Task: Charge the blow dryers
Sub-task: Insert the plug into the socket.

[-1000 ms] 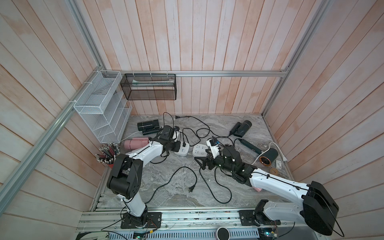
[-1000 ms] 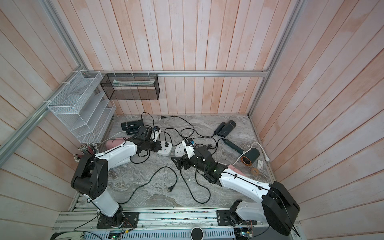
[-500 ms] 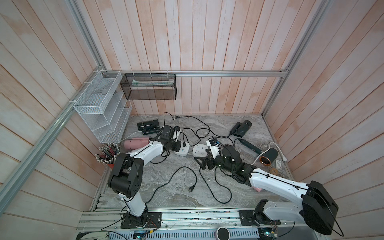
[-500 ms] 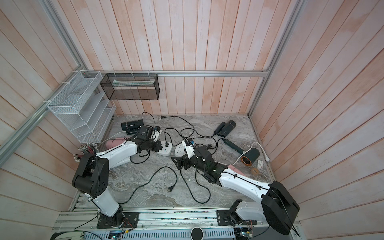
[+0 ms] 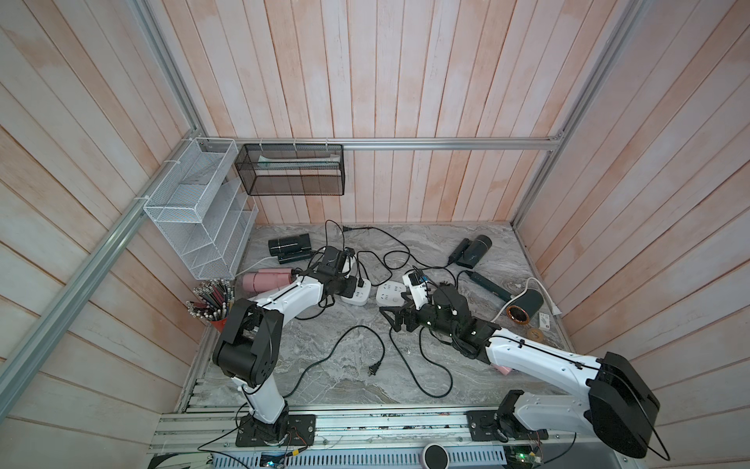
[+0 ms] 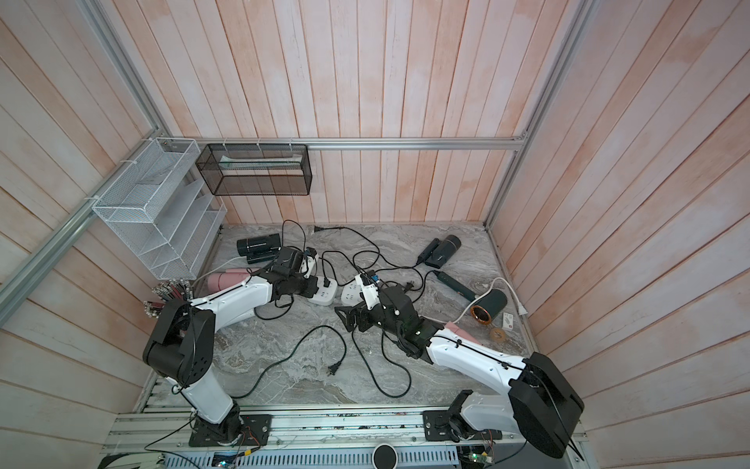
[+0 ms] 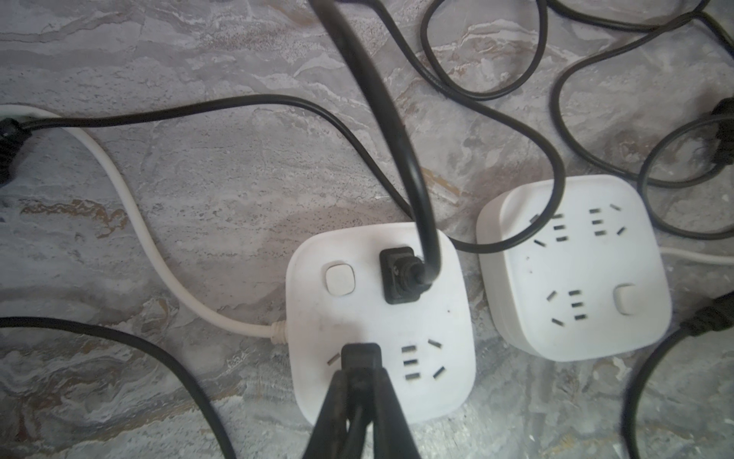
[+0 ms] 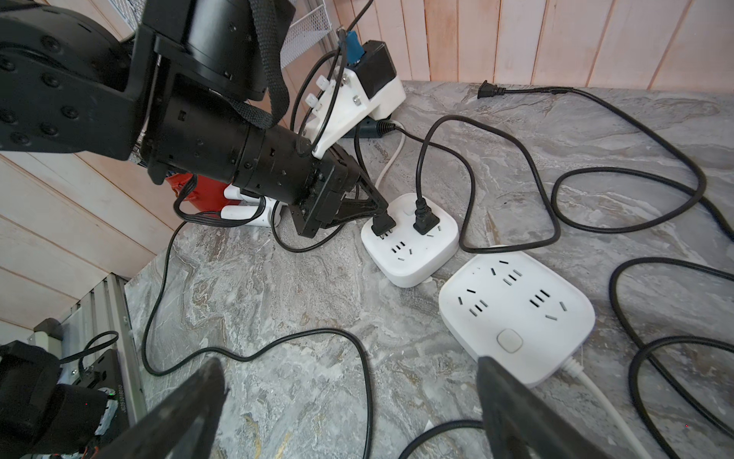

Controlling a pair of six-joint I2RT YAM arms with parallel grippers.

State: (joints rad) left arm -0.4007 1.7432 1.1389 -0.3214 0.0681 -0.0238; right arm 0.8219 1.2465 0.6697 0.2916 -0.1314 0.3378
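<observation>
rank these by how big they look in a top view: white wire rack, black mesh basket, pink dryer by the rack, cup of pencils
1. white wire rack
2. black mesh basket
3. pink dryer and cup of pencils: too alike to rank

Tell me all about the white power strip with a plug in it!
The power strip is a white rounded square of smooth plastic, flat on the grey table. It has a button, one seated black plug, and one empty socket. The left end effector holds a second plug at another socket. A white cord leaves its side.
</observation>
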